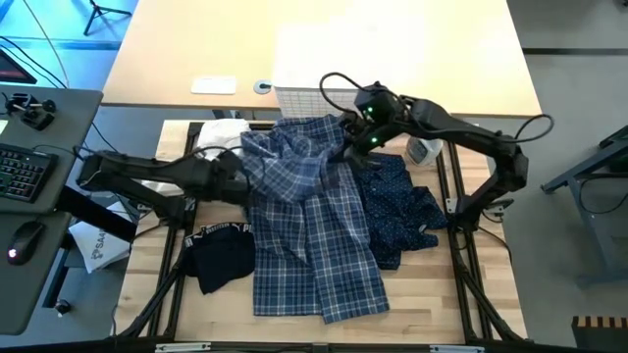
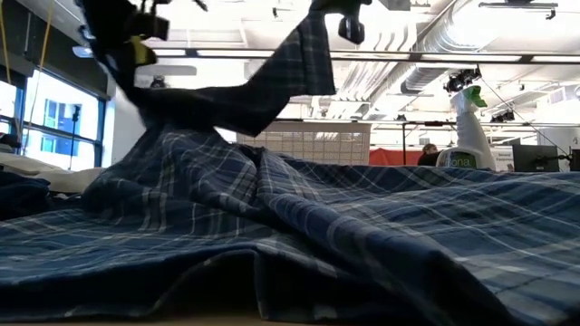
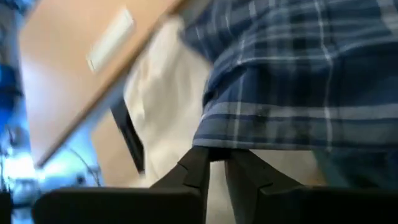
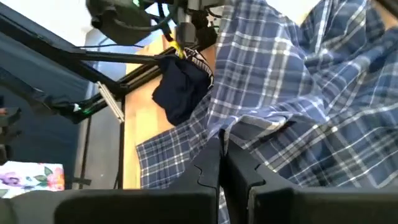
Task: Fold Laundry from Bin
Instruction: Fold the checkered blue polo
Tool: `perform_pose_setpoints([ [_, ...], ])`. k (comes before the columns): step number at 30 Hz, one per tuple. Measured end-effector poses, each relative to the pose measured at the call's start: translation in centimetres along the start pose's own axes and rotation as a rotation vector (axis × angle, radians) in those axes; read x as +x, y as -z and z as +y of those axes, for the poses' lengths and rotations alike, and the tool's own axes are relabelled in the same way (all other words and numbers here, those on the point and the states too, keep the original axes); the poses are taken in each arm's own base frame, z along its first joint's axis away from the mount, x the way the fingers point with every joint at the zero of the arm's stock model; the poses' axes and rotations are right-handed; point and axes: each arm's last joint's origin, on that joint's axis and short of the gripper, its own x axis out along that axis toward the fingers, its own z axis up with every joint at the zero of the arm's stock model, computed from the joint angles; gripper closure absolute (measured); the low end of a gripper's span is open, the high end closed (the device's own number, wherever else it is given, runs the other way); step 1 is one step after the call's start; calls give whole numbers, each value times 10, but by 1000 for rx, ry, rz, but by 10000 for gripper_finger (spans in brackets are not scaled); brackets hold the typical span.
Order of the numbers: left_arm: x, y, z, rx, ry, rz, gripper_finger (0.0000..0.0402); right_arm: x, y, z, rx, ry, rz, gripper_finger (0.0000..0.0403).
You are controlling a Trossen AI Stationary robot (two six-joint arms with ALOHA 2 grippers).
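The plaid shirt (image 1: 309, 221) is lying spread across the middle of the wooden table (image 1: 432, 304), its far end lifted off the surface by the right arm. The left gripper (image 1: 243, 179) is reaching in from the left side at the shirt's left edge; in its wrist view the fingers (image 3: 193, 171) are standing almost together with a thin gap, the shirt's hem lying right at their tips. Whether they are actually pinching the cloth cannot be told. The right gripper (image 1: 355, 137) is working at the shirt's far right corner, jaws pressed together on a fold of plaid. The dotted garment is lying under and just right of the shirt. A black garment (image 1: 221, 257) with white lettering is resting at the shirt's near left side. White cloth (image 1: 218, 147) is showing beside the left arm. The bin (image 1: 299, 100) is sitting at the table's far edge, just behind the shirt. A spray bottle (image 2: 471, 127) is standing beyond the cloth.
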Motion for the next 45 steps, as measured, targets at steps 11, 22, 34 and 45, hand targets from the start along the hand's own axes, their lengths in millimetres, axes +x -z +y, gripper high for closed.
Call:
perform_pose_setpoints([
  [11,-31,26,48,-413,502,162,319,0,22,-4,-48,-8,203,403],
  [22,1,-22,75,-789,410,-23,277,2,11,0,-160,-41,101,403],
  [34,119,-68,97,-733,338,293,195,9,20,15,-182,-91,159,403],
  [45,194,-87,85,-647,386,337,226,18,28,35,-204,-108,189,403],
])
